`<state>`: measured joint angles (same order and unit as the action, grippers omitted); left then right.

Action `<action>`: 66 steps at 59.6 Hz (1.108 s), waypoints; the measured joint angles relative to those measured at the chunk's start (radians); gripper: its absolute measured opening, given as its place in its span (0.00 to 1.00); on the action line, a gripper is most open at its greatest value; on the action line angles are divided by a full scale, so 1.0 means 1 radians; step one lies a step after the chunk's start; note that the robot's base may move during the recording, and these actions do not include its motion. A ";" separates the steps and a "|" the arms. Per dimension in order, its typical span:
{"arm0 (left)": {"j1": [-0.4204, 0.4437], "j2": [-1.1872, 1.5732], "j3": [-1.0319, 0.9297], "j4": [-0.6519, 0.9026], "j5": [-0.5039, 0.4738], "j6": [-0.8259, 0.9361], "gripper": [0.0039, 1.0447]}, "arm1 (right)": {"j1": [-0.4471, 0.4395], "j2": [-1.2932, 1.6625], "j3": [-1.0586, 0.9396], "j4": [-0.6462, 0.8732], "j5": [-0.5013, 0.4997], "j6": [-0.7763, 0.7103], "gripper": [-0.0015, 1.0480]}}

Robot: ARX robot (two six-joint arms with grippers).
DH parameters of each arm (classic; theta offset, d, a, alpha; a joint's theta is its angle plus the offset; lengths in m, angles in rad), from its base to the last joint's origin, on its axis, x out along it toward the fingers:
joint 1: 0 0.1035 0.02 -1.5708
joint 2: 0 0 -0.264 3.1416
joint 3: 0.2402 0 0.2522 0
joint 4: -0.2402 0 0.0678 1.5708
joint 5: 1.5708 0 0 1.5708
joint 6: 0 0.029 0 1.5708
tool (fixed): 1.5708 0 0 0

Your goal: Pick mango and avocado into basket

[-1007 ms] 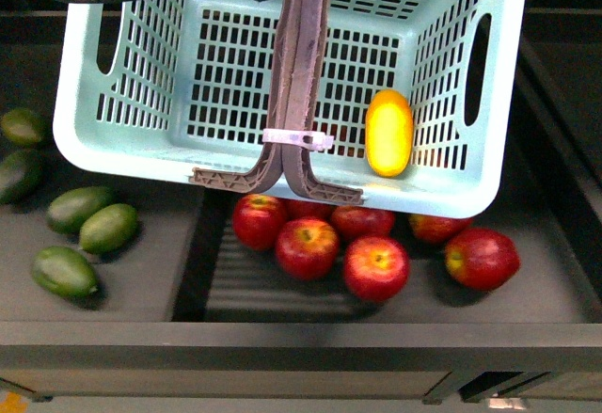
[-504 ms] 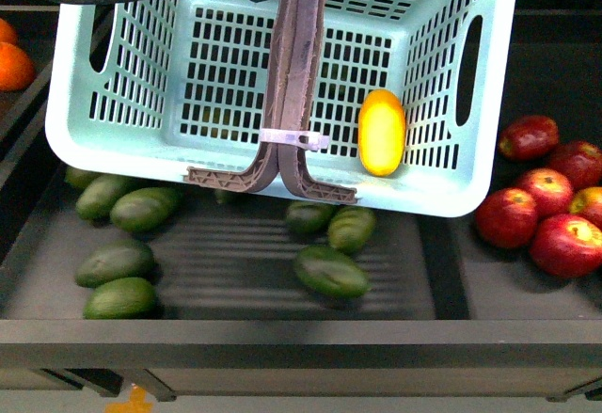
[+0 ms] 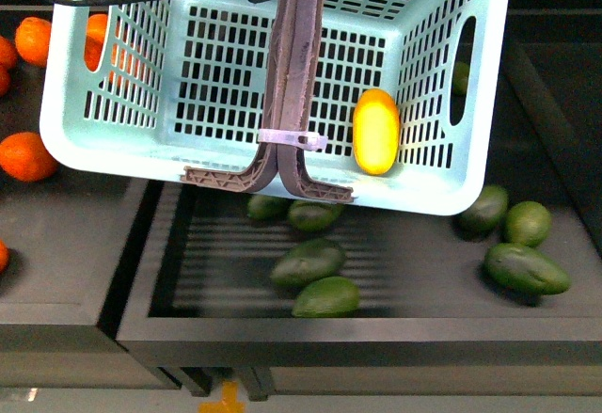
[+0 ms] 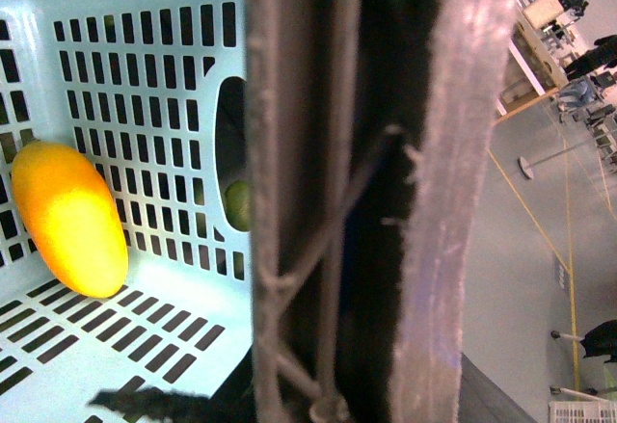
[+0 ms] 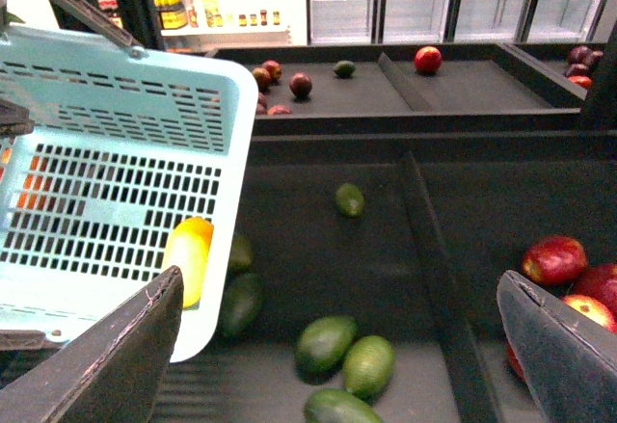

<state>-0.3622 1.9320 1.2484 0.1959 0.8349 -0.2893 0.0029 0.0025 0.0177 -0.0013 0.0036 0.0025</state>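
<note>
Lying beyond wide-spread right fingers (image 5: 116, 365): avocado (image 5: 325, 343).

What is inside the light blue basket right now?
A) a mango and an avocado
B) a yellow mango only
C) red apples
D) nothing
B: only the mango lies in the basket; the avocados sit outside it on the dark shelf.

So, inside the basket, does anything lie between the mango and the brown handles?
Nothing; front view shows only bare basket lattice between mango and handles.
</note>
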 joint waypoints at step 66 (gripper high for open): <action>0.000 0.000 0.000 0.000 -0.006 0.000 0.14 | -0.229 1.818 0.702 0.368 -0.132 -0.053 0.92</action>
<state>-0.3622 1.9320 1.2484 0.1959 0.8291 -0.2890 -0.2256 1.8206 0.7193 0.3668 -0.1287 -0.0509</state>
